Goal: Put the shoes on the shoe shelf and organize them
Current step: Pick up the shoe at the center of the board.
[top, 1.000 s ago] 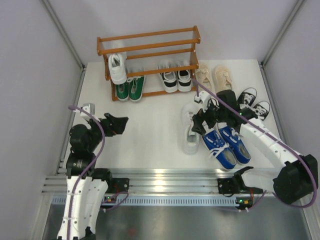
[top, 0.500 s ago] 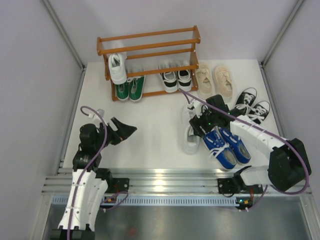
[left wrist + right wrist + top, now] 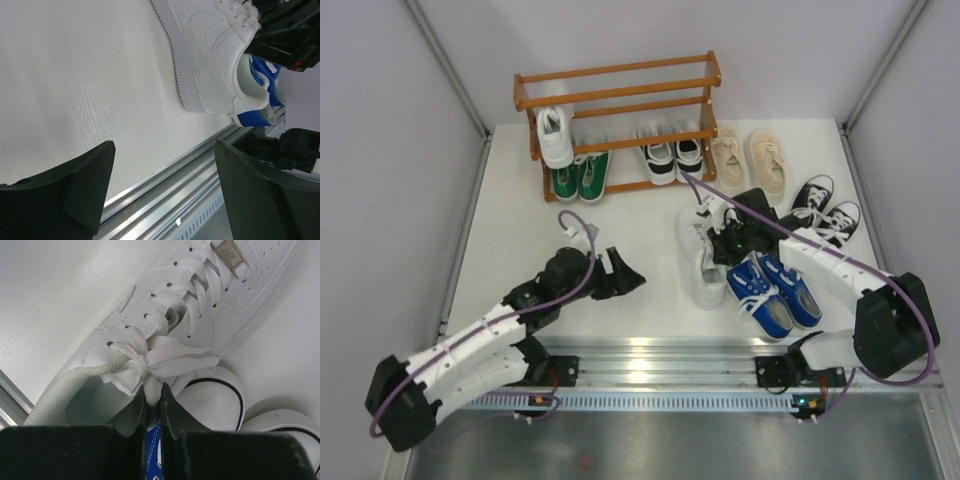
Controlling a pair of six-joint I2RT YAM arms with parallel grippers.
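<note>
- Shoe shelf stands at the far side of the table, left of centre.
- On its middle tier, at the left end, lies a lone white sneaker.
- The bottom tier holds the green pair on the left and the black-and-white pair on the right.
- The top tier carries nothing.
- Just right of the shelf, the beige pair sits on the table.
- The black canvas pair lies further right and nearer.
- The blue pair lies at the near right, close to the aluminium rail.
- The white shoe lies on the table right of centre, touching the left side of the blue pair, its long axis running near to far.
- The right gripper is down on this shoe.
- In the right wrist view its two fingers are pressed together on the white lace bow at the top of the white shoe.
- The left gripper sits low over bare table, near the white shoe's left side but apart from it.
- In the left wrist view its fingers stand wide apart with nothing between them. The white shoe and the blue pair lie ahead.
</note>
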